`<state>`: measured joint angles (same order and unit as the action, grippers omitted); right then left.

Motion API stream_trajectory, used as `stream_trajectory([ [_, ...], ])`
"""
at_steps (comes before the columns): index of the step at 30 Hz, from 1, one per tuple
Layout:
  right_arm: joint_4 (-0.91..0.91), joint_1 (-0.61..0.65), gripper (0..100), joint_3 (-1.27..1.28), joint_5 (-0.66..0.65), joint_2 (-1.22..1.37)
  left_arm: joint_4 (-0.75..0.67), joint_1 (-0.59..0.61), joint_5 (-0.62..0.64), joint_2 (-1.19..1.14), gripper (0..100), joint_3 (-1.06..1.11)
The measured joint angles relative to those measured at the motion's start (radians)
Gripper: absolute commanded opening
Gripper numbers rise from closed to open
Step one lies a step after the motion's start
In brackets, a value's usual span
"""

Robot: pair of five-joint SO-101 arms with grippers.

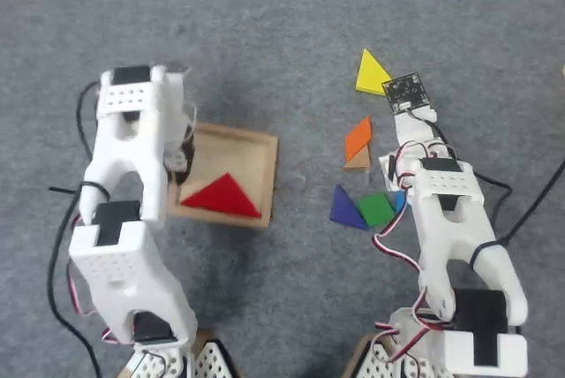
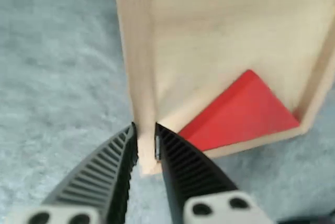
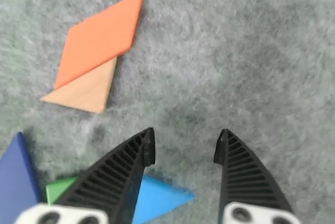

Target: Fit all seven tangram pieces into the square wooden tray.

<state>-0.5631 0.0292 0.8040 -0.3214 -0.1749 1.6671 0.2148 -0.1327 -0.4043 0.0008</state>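
From the left wrist: ribbed black left gripper [image 2: 146, 136] closed narrow on the smooth pale wall of the square wooden tray [image 2: 137, 51], near a corner. Inside, a flat red triangle [image 2: 241, 111] against the adjoining wall.

From the right wrist: right gripper [image 3: 184, 148] partly open above the fuzzy grey table [image 3: 251, 67], light blue triangle [image 3: 157, 195] partly behind one finger. Beside that, a green piece [image 3: 57, 188] and a dark blue triangle [image 3: 15, 177]. Farther out, an orange parallelogram [image 3: 99, 38] touching a bare-wood triangle [image 3: 86, 90].

From high up: yellow triangle [image 1: 370, 71] lying apart.
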Motion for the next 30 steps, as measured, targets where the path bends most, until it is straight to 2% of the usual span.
stream_trajectory([
  [3, 0.0, 0.006, 19.8, 0.0, 0.0, 0.0, -0.002, 0.0, -0.046, 0.0, 22, 0.069],
  [13, 0.0, 0.025, 20.0, 0.0, 0.0, 0.0, -0.031, 0.086, -0.087, 0.166, 22, -0.041],
  [18, -0.008, 0.028, 20.2, -0.052, -0.005, 0.0, -0.157, 0.186, 0.014, 0.275, 22, -0.043],
  [23, -0.144, 0.055, 20.2, -0.273, -0.061, 0.046, -0.351, 0.232, 0.054, 0.284, 22, 0.137],
  [30, -0.261, 0.064, 22.7, -0.758, -0.232, 0.4, -0.529, 0.247, 0.109, 0.284, 22, 0.301],
])
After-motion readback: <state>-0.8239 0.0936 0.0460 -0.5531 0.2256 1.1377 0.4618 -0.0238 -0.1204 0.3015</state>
